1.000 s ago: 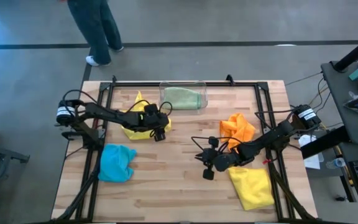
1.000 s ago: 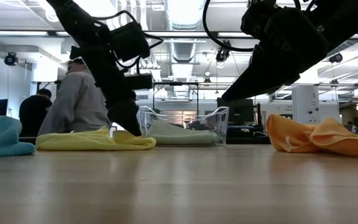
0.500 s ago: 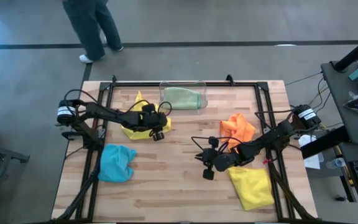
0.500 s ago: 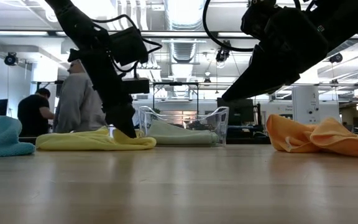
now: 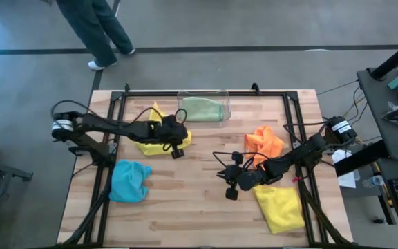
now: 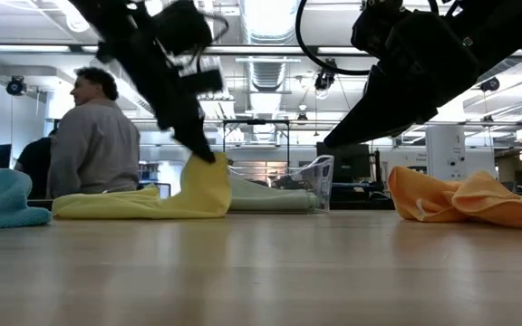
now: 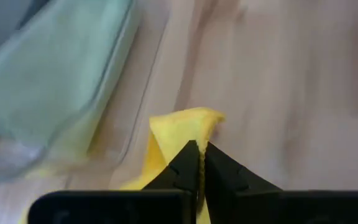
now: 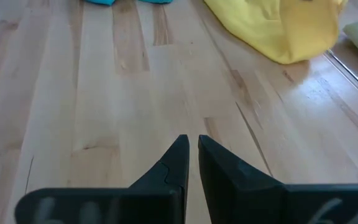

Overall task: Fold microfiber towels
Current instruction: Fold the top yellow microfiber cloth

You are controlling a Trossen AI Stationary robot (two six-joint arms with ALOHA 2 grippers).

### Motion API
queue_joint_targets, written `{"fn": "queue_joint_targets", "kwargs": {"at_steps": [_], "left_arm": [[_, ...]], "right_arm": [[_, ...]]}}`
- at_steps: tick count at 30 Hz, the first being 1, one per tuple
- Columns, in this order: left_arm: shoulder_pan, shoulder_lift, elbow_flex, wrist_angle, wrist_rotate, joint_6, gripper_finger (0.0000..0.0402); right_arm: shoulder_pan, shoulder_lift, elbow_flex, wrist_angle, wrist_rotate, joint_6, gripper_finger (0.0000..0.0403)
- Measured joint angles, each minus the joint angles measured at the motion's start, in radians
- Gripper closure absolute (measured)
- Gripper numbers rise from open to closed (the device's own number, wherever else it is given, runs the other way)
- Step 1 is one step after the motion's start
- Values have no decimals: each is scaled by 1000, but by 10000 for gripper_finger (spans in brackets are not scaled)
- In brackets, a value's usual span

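Folding has barely begun. The light blue microfiber towel (image 5: 130, 180) lies crumpled to the left of the left gripper (image 5: 176, 136), whose fingers clamp a corner of a rumpled yellow microfiber towel (image 6: 166, 197), lifting it. The right gripper (image 5: 231, 182) hovers empty, fingers together; the orange towel (image 5: 264, 144) and second yellow towel (image 5: 280, 208) in front of it lie unfolded.

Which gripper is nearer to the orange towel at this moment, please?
The right gripper. It hangs shut over bare wood just beside the orange towel. The left gripper is across the table, shut on a yellow towel.
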State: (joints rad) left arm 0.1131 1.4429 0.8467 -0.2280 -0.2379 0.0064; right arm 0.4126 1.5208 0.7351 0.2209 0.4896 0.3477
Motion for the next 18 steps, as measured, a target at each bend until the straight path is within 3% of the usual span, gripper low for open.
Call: {"fn": "queue_joint_targets", "kwargs": {"at_steps": [8, 14, 18], "left_arm": [[-118, -179, 36, 83, 3, -31, 401], [-197, -190, 27, 281, 2, -19, 401], [-217, -187, 35, 279, 2, 3, 402]], "right_arm": [[0, 0, -1, -1, 1, 0, 374], [6, 0, -3, -3, 0, 78, 374], [26, 0, -3, -2, 0, 126, 374]]}}
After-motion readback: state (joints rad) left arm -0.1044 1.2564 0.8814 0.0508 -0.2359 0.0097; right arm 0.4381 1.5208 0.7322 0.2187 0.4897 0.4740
